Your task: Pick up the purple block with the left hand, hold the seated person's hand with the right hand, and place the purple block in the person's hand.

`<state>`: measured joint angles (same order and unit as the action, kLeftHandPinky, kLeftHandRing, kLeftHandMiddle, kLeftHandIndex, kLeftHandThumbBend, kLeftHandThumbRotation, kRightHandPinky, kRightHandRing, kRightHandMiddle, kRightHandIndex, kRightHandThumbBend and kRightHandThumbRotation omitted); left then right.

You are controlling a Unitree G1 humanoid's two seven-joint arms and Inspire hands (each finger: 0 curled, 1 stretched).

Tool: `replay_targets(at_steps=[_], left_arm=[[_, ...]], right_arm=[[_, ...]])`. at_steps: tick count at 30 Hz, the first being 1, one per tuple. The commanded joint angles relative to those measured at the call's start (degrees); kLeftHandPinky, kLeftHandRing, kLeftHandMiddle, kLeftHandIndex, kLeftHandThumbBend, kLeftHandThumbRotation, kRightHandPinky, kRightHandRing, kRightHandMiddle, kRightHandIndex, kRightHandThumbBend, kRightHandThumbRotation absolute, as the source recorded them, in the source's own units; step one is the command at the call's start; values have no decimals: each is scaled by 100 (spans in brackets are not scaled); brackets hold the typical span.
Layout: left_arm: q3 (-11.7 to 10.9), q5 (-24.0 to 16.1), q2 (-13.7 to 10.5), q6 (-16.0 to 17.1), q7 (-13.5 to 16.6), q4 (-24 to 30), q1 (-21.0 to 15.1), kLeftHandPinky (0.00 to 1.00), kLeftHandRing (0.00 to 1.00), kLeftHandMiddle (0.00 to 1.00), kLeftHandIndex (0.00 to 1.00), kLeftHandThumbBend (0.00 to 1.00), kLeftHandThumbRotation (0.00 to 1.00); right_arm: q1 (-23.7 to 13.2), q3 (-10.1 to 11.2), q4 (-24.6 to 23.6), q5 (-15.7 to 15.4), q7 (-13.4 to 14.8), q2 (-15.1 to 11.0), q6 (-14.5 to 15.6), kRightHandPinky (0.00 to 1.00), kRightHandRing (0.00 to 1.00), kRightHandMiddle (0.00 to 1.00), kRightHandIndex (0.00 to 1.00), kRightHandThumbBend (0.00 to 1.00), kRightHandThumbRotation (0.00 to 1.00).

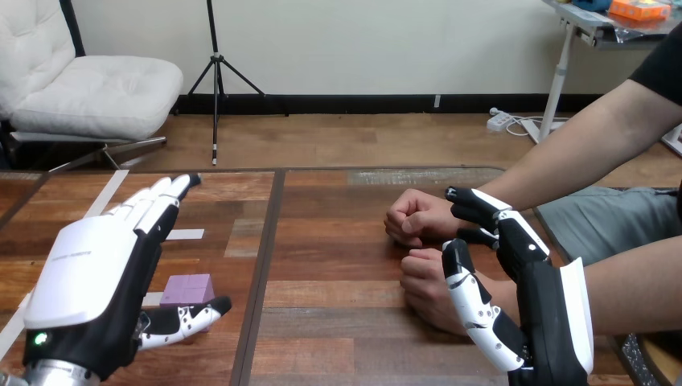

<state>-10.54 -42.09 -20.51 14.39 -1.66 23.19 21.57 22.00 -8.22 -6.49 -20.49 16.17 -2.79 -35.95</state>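
Fingers [154,199] of left hand [88,281] straight, purple block [187,289] between them and thumb [191,317]

SITE: I take this for a robot test lab | EVIDENCE: I see a wooden table [338,322] marked with white tape strips [185,234] | a person [579,145] sits close at its right side

The table [346,241] is wood, its brown planks showing streaked grain under a smooth, faintly shiny finish, with a darker seam running from the far edge to the near edge. Strips of white tape [185,235] near its left edge look matt, like paper. The purple block [187,289] has a dull, smooth surface. The left hand [96,281] and right hand [523,281] wear glossy white plastic shells over matt black plastic. The left forearm [56,374] is silver metal.
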Motion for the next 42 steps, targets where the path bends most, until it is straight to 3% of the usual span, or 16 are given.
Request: replay_targets(at_steps=[1, 28, 42], left_arm=[[40, 47, -253, -193, -210, -46, -432, 85, 89, 91, 90, 78, 18], [271, 9, -825, -892, -1170, -527, -1074, 85, 90, 92, 91, 82, 18], [478, -11, -1125, -942, -1297, -1000, -1427, 86, 91, 92, 91, 82, 20]], right_arm=[[-342, 53, -9, -29, 70, 118, -104, 71, 79, 80, 75, 32, 55], [-368, 75, 3, 54, 20, 83, -140, 72, 79, 80, 75, 32, 55], [-392, 97, 32, 21, 38, 60, -184, 73, 80, 80, 75, 32, 55]])
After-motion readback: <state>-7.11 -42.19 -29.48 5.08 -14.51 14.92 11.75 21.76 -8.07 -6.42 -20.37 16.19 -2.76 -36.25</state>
